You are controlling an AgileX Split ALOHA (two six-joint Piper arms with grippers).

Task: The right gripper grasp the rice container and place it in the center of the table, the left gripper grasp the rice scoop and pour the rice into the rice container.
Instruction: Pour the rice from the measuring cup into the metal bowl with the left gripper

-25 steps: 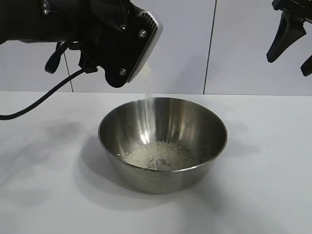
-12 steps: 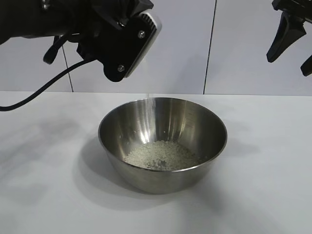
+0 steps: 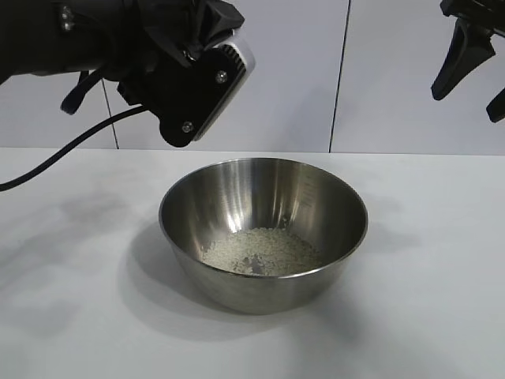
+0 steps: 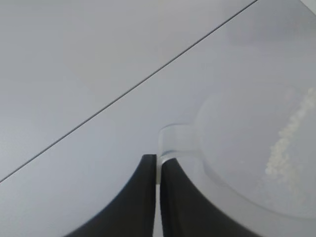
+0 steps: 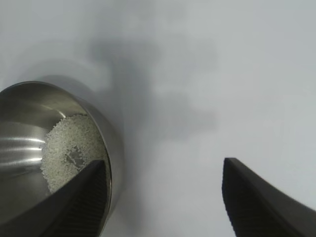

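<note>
The rice container, a shiny steel bowl, stands mid-table with a pale heap of rice in its bottom. My left arm's white-faced housing hangs above the bowl's far left rim and hides its fingers in the exterior view. In the left wrist view the left gripper is shut on the handle tab of the frosted rice scoop, which has a few grains clinging inside. The right gripper is raised at the upper right, open and empty. Its wrist view looks down on the bowl and rice.
A black cable trails from the left arm down toward the table's left side. A white panelled wall stands behind. Bare white tabletop surrounds the bowl on every side.
The left arm's wrist has shifted slightly down and to the left. The thin trickle of rice falling at the bowl's far rim has stopped. The right arm has not moved.
</note>
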